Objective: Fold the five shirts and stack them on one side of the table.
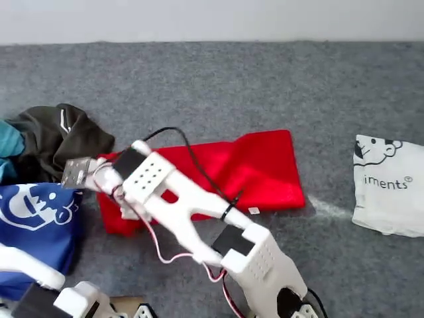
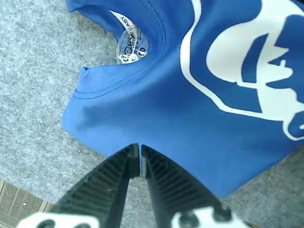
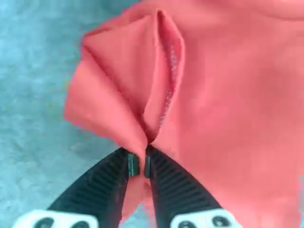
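Note:
A red shirt (image 1: pixel 265 165) lies partly folded across the middle of the grey table. My right gripper (image 3: pixel 140 164) is shut on a bunched fold of the red shirt (image 3: pixel 228 95) at its left end, where the right arm (image 1: pixel 192 199) comes in from the near edge. A blue shirt (image 1: pixel 33 212) with a white print lies at the near left. My left gripper (image 2: pixel 140 152) is shut, with its tips just over the near edge of the blue shirt (image 2: pixel 190 118), which lies flat.
A folded white shirt (image 1: pixel 391 185) sits at the right edge. A crumpled dark olive shirt (image 1: pixel 56 136) and a teal one (image 1: pixel 8 142) lie at the left. The left arm's base (image 1: pixel 40 278) stands at the near left corner.

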`<move>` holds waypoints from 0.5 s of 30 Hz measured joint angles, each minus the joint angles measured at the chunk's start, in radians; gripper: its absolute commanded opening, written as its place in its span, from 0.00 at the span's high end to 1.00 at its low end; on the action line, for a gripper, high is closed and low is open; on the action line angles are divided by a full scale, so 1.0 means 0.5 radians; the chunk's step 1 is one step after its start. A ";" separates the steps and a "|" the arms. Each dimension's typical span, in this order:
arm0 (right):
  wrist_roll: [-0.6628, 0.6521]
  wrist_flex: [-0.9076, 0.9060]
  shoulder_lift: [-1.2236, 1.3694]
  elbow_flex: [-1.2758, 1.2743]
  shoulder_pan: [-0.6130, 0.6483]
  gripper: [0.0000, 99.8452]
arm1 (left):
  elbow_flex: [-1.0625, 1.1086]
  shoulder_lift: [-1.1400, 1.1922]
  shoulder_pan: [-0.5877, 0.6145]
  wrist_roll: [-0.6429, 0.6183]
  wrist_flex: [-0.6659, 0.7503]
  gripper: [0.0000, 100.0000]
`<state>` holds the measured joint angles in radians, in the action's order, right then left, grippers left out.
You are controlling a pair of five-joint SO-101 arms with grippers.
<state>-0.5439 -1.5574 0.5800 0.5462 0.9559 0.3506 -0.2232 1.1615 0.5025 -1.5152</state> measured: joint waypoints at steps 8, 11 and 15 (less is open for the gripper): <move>-0.012 0.166 0.190 0.021 -0.206 0.72 | 0.000 0.000 0.000 0.000 0.000 0.98; -0.012 0.166 0.193 0.021 -0.264 0.69 | 0.000 0.000 0.000 0.000 0.000 0.98; -0.012 0.132 0.193 0.061 -0.341 0.70 | 0.000 0.000 0.000 0.000 0.000 0.98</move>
<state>-0.5501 -1.4914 0.6767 0.5769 0.7856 0.3506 -0.2232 1.1615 0.5025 -1.5152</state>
